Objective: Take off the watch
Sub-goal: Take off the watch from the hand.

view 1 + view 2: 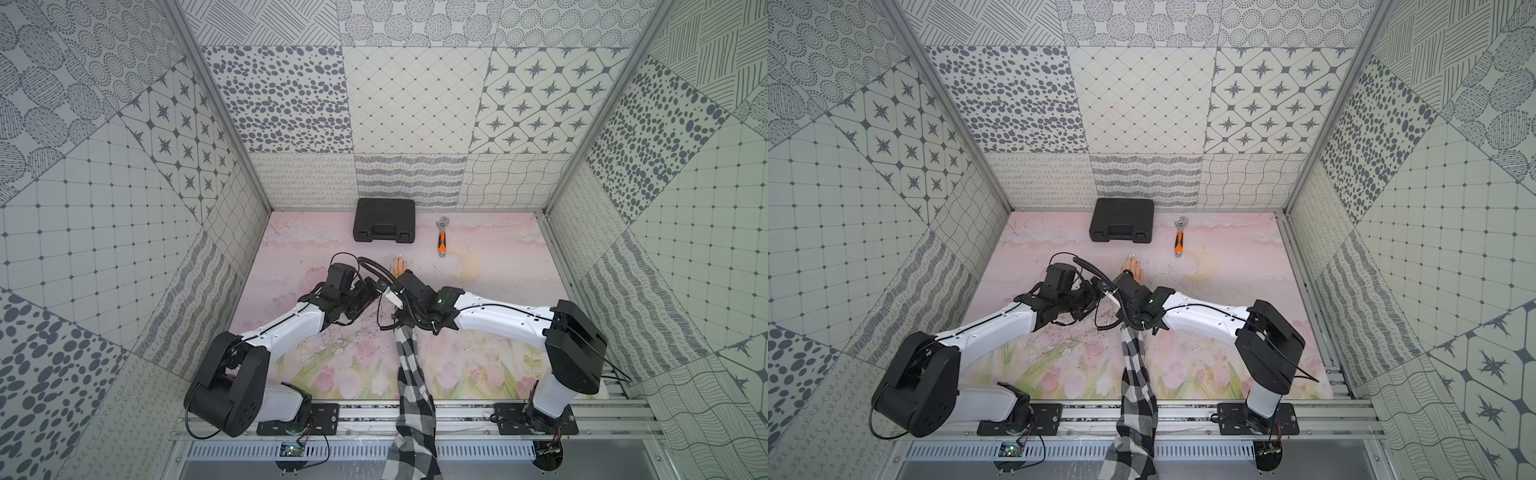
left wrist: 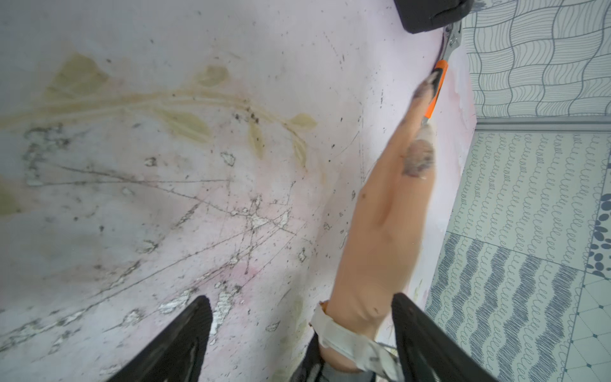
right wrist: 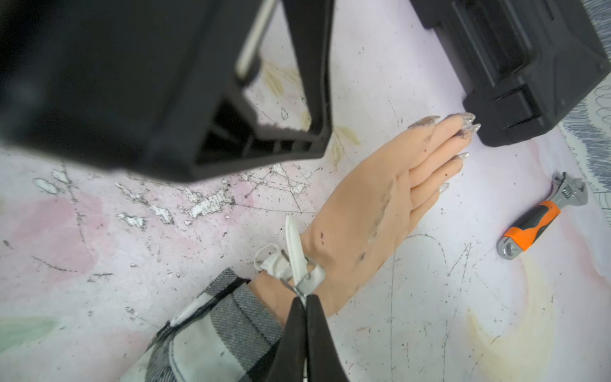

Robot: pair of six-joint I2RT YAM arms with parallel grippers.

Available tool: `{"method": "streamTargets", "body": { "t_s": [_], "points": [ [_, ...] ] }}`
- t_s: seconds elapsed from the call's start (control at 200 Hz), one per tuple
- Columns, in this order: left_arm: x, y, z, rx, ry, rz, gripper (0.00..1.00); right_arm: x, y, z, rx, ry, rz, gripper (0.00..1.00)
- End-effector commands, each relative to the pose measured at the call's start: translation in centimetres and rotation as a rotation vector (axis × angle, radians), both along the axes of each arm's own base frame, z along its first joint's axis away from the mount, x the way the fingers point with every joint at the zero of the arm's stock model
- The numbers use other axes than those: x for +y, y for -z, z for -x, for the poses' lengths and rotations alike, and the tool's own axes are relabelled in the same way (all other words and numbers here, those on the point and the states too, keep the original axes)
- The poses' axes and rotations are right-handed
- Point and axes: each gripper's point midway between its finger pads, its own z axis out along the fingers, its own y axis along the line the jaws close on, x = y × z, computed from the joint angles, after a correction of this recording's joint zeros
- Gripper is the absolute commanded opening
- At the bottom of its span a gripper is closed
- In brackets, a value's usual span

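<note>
Watch (image 3: 294,251) pinched in right tool (image 3: 305,296), unclear overhead

One watch (image 3: 295,246), white-strapped. One mannequin hand (image 3: 373,211). One checked sleeve (image 1: 409,382). One black carry case (image 1: 384,219). One orange-handled wrench (image 1: 441,241). Two robot arms: one left arm (image 1: 286,328), one right arm (image 1: 498,318). One flower-printed table mat (image 1: 498,257). Three patterned walls (image 1: 411,104) in sight from where I stand.

Pincer (image 2: 304,344) spread; watch (image 2: 344,339) on mannequin wrist (image 2: 360,314) between.
</note>
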Motion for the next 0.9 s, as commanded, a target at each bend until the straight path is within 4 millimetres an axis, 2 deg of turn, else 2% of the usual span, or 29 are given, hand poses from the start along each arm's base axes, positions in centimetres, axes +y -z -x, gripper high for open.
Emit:
{"method": "streamTargets", "body": {
  "t_s": [0.0, 0.145, 0.46, 0.725, 0.895],
  "points": [
    [-1.4, -1.5, -1.4, -0.046, 0.018, 0.062, 0.87, 1.2, 0.4, -0.8, -0.014, 0.008, -0.046, 0.00],
    [-2.5, -0.8, -1.6, -0.023, 0.039, 0.081, 0.87, 1.3, 1.4, -0.7, 0.001, 0.004, -0.029, 0.00],
    [-5.1, 0.0, -1.5, -0.015, 0.091, 0.100, 0.86, 1.7, 1.4, -0.8, 0.009, 0.003, -0.043, 0.00],
    [-6.0, 1.8, 0.3, 0.025, 0.126, 0.096, 0.86, 1.9, 1.0, -1.3, -0.007, 0.034, -0.069, 0.00],
    [-5.7, 3.3, 1.8, 0.069, 0.159, 0.073, 0.86, 1.6, 0.6, -1.9, -0.018, 0.073, -0.095, 0.00]
  ]
}}
